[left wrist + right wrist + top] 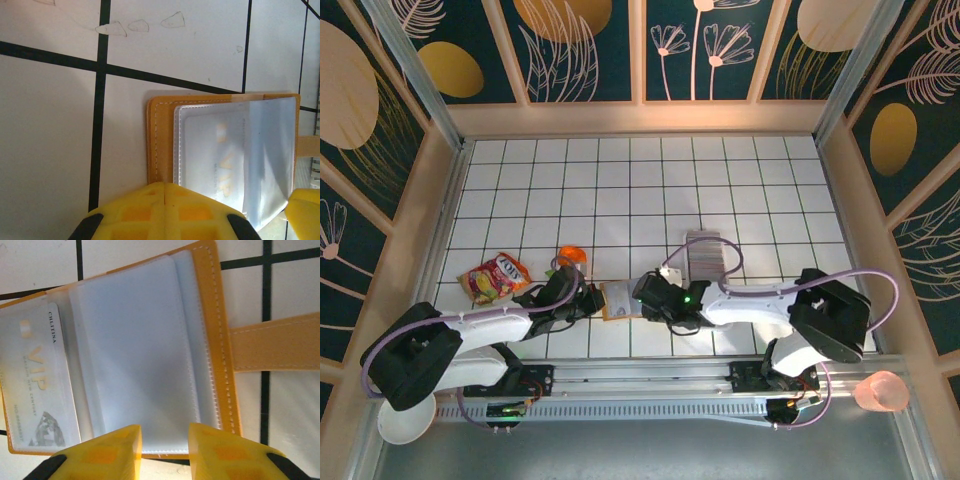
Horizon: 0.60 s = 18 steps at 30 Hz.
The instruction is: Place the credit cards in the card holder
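Observation:
The tan card holder [618, 300] lies open on the tiles between my two grippers, its clear sleeves facing up. One pale credit card [37, 385] marked VIP sits inside a sleeve [220, 155]. More credit cards [705, 255] stand edge-on in a row behind the right arm. My left gripper [165, 186] is shut, and its tips rest on the edge of the holder [162, 140] with nothing between them. My right gripper [165, 435] stands part open over the near edge of the holder [220, 340], above an empty sleeve. The clasp tab [275, 342] sticks out to the side.
A red-yellow snack packet [495, 277] and a small orange object [570, 257] lie left of the holder. A pink cup [882, 392] and a white bowl [405, 420] sit at the near corners. Wooden walls surround the tiled table [620, 190].

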{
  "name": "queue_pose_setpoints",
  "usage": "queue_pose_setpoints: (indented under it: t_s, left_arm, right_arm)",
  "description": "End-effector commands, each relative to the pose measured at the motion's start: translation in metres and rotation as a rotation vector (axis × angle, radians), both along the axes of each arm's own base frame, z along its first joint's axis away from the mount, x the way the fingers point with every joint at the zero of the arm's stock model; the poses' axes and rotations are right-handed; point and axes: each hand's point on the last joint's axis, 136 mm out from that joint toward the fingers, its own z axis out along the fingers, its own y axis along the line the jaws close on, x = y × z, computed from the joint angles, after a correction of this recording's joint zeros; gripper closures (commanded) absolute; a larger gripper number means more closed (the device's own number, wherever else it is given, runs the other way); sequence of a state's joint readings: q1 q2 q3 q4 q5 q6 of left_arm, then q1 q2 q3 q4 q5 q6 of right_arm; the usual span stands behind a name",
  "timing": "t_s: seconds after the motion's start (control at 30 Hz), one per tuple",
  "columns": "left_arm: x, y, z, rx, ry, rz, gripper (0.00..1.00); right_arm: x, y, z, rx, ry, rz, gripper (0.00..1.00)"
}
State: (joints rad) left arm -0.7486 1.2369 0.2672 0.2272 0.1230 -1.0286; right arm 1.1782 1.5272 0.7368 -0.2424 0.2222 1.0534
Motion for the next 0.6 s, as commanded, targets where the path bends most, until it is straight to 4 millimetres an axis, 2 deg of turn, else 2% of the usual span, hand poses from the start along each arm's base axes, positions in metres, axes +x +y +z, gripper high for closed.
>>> queue_pose_setpoints:
  t_s: [0.0, 0.13, 0.3, 0.57]
  left_arm:
    - [-0.017, 0.012, -0.020, 0.065, 0.066, -0.010, 1.00]
    - [-0.018, 0.012, -0.019, 0.052, 0.068, -0.008, 1.00]
    - [-0.018, 0.012, -0.020, 0.054, 0.070, -0.010, 1.00]
    - [-0.018, 0.012, -0.019, 0.053, 0.065, -0.006, 1.00]
  right_arm:
    - [0.003, 0.010, 0.002, 0.011, -0.013, 0.008, 0.70]
    - [0.001, 0.006, -0.006, -0.004, -0.002, 0.003, 0.70]
    - [-0.001, 0.014, -0.009, 0.029, 0.020, 0.012, 0.69]
    - [0.002, 0.038, 0.005, 0.139, 0.008, 0.033, 0.64]
